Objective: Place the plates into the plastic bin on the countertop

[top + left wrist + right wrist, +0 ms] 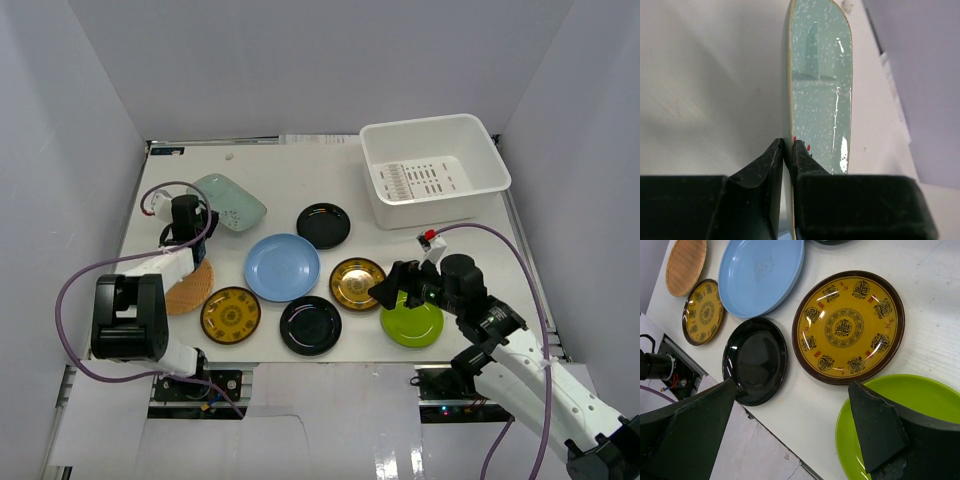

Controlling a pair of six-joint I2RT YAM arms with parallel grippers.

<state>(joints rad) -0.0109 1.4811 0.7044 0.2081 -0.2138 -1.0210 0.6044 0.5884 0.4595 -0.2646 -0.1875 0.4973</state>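
Close in at my left hand [788, 150], the black fingers [767, 167] are pinched on the near rim of the pale green plate [820, 90], one pad on each face. That's a clamp, with only the rim's thickness between them. The plate runs straight out ahead of the hand, all its body beyond the grip. I'd judge it stiff, glazed and slick, and likely to chip if knocked. Held by one edge, it will want to swing or slide out, so slow wrist moves for me. Whether it's clear of the table [280, 170] I can't tell.

Over to my right hand [792, 390]: fingers spread wide apart, gripping nothing. The lime green plate [910, 410] lies just beneath one finger, and a yellow patterned plate [847, 327] sits just ahead. The green one looks equally glossy and shallow, so I'd take it by the rim nearest the hand.

Farthest out is the plastic bin [435, 125], well beyond the right hand and right across the table from the left. I see no plates in it.
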